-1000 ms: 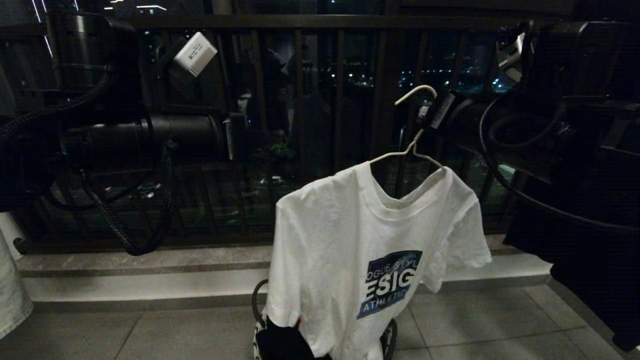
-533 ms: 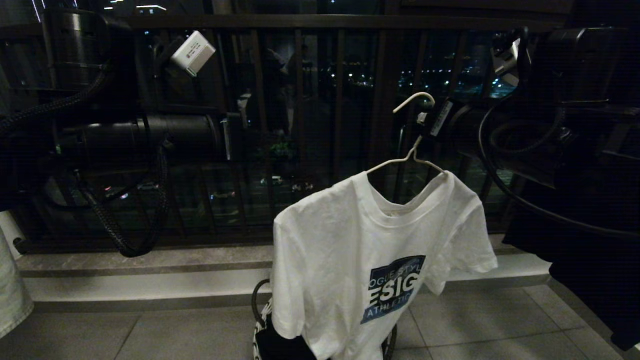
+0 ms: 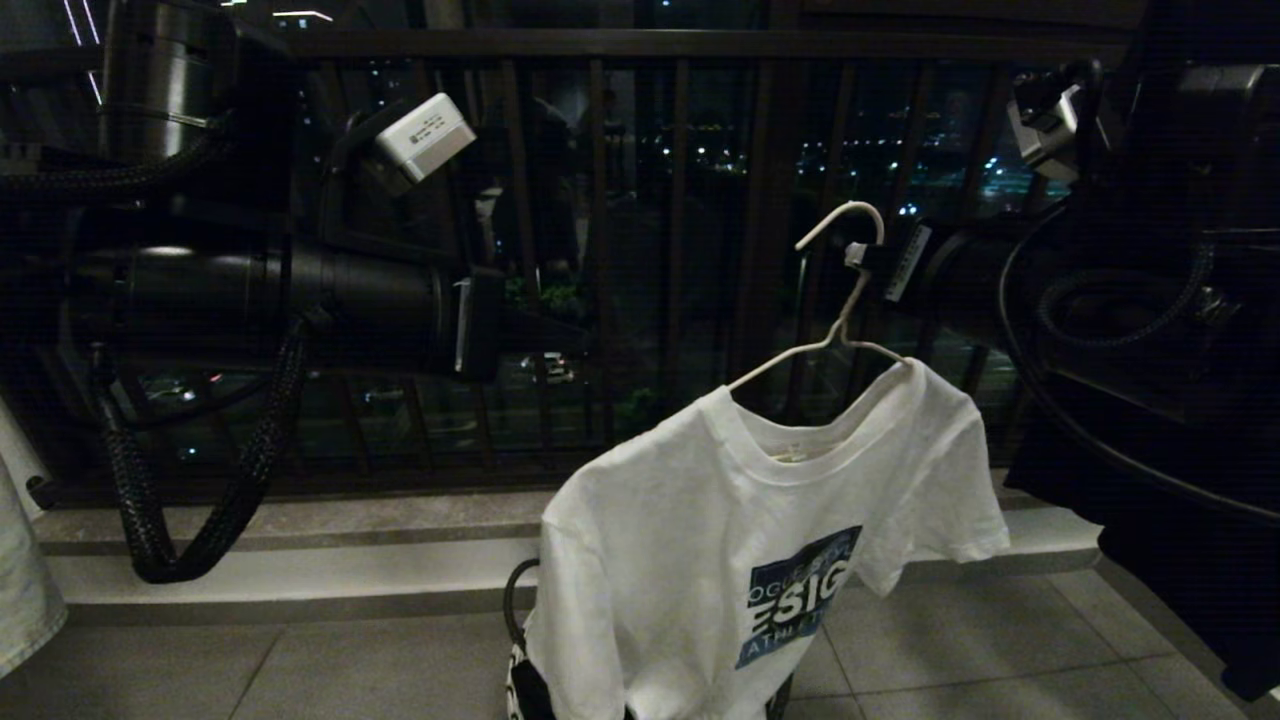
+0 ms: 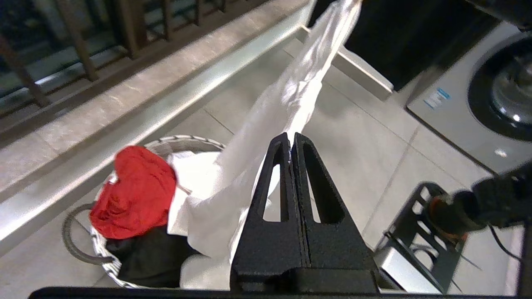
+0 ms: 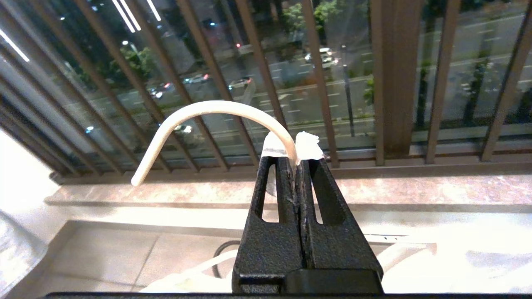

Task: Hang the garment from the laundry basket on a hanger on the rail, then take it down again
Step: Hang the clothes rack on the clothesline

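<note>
Fingers of the right end effector (image 5: 296, 166) are clamped on the neck of the hanger (image 3: 838, 300), just below its hook, holding it in the air in front of the dark balcony railing (image 3: 640, 45). The garment (image 3: 760, 560) hangs on that hanger, tilted, its lower hem reaching into the laundry basket (image 4: 104, 253) on the tiled floor (image 3: 300, 670). The left end effector (image 4: 290, 143) is pressed together with nothing in it, raised beside the shirt. A red cloth (image 4: 133, 193) and a black garment (image 4: 145, 257) lie in the basket.
</note>
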